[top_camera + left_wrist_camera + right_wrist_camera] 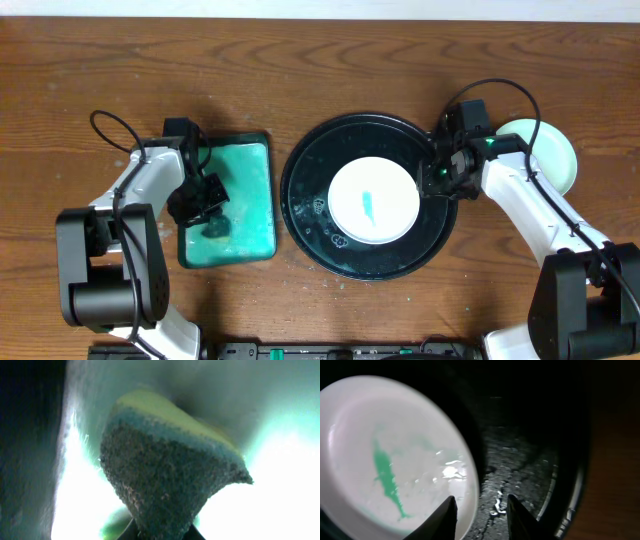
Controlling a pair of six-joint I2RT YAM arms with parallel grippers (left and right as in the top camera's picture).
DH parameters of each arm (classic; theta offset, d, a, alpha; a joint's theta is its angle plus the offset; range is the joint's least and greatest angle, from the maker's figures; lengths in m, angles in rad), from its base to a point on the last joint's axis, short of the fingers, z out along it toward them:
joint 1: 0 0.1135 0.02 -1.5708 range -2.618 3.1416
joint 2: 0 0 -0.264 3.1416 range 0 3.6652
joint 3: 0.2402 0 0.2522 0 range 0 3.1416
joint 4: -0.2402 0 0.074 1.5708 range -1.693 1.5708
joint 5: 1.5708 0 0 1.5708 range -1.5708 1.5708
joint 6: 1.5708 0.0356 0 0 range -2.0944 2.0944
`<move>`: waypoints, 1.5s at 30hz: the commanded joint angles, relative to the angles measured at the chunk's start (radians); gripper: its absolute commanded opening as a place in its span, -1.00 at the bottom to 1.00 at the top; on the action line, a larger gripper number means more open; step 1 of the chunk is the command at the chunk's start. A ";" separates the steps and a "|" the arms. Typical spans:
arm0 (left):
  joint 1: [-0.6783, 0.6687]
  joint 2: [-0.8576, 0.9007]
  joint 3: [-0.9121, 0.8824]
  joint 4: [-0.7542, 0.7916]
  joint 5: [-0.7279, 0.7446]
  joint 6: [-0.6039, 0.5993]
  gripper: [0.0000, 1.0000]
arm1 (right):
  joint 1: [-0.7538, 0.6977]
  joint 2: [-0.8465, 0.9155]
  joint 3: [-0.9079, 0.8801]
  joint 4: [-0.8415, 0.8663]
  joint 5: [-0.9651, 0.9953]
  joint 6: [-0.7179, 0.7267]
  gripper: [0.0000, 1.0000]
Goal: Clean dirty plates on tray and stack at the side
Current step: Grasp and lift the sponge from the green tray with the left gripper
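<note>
Overhead: dirty plate (372, 200) is sitting centred on the tray (300, 215). Left wrist: left gripper (161, 534) is pinching a sponge (170, 485) (barely visible overhead). Right wrist: right gripper (481, 517), narrowly parted, is straddling the plate's rim; grip unclear.

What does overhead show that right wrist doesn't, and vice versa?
Only overhead: the left tool shut on the sponge over the teal sponge tray, and a second pale plate outside the black tray, to its right.
Only right wrist: the right tool up close, fingers apart, one over the edge of the white plate, the other over the tray floor; a wet glint on the plate.
Both: the white plate with its teal smear, lying in the black tray.
</note>
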 commanded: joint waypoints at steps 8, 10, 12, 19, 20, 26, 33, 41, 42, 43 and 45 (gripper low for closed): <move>-0.082 -0.173 0.107 -0.087 0.016 0.041 -0.85 | -0.021 0.019 0.002 0.022 0.021 -0.020 -0.37; -0.115 -0.165 0.107 -0.086 -0.039 0.040 -0.85 | -0.021 0.032 0.002 0.034 -0.069 -0.113 -0.32; -0.137 -0.158 0.106 -0.083 -0.105 0.040 -0.85 | -0.021 0.046 0.002 0.039 -0.116 -0.151 -0.30; -0.158 -0.151 0.047 -0.007 -0.166 0.021 -0.69 | -0.018 0.137 -0.004 0.048 -0.139 -0.163 -0.16; -0.158 -0.151 0.039 -0.001 -0.166 0.018 -0.68 | -0.018 0.153 -0.005 0.050 -0.139 -0.163 -0.16; -0.159 -0.151 -0.010 0.023 -0.166 0.013 -0.29 | -0.018 0.236 -0.004 0.072 -0.143 -0.154 -0.82; -0.160 -0.151 -0.019 0.039 -0.161 0.013 -0.15 | -0.018 0.241 -0.005 0.071 -0.143 -0.143 -0.97; -0.174 -0.151 -0.146 0.197 -0.154 0.005 -0.16 | -0.017 0.241 -0.005 0.070 -0.143 -0.143 -0.97; -0.182 -0.150 -0.185 0.244 -0.154 0.006 -0.32 | -0.017 0.241 -0.005 0.070 -0.143 -0.143 -0.98; -0.184 -0.150 -0.199 0.260 -0.154 0.006 -0.49 | -0.017 0.241 -0.005 0.071 -0.143 -0.143 -0.97; -0.186 -0.150 -0.205 0.266 -0.155 0.006 -0.86 | -0.017 0.241 -0.005 0.070 -0.143 -0.143 -0.97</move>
